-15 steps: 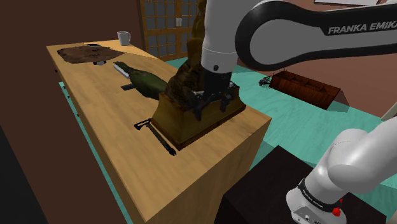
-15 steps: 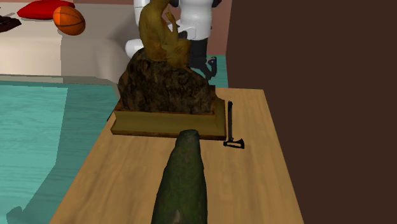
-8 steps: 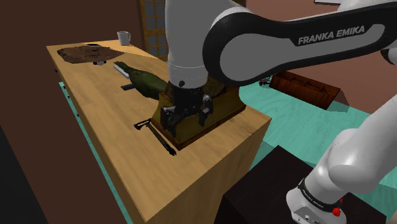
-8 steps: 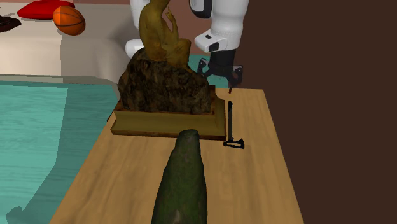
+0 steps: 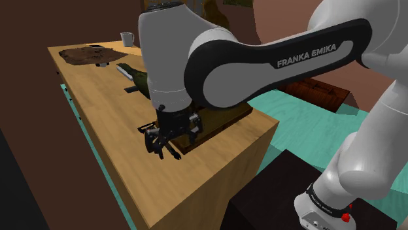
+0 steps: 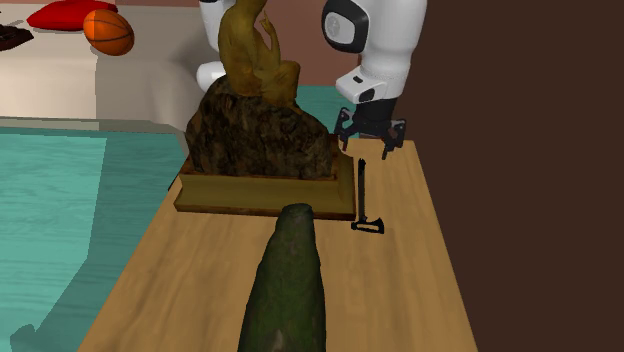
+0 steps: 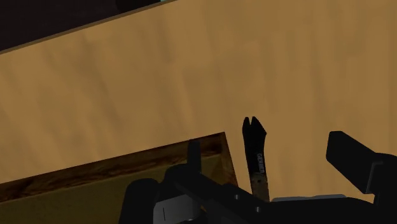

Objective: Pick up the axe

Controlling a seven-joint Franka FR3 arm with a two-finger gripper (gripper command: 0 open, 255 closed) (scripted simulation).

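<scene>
We are seeing a thin black axe [image 6: 366, 195] lying flat on the smooth wooden table [image 6: 420, 290], just beside the rough brown statue's square base [image 6: 250, 195]. Our black claw [image 6: 371, 143] is hanging over its handle, fingers apart.

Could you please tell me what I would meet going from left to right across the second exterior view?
Orange ball → brown statue → black axe → dark brown wall. The dark green object in front overlaps the statue, so I leave it out.
</scene>
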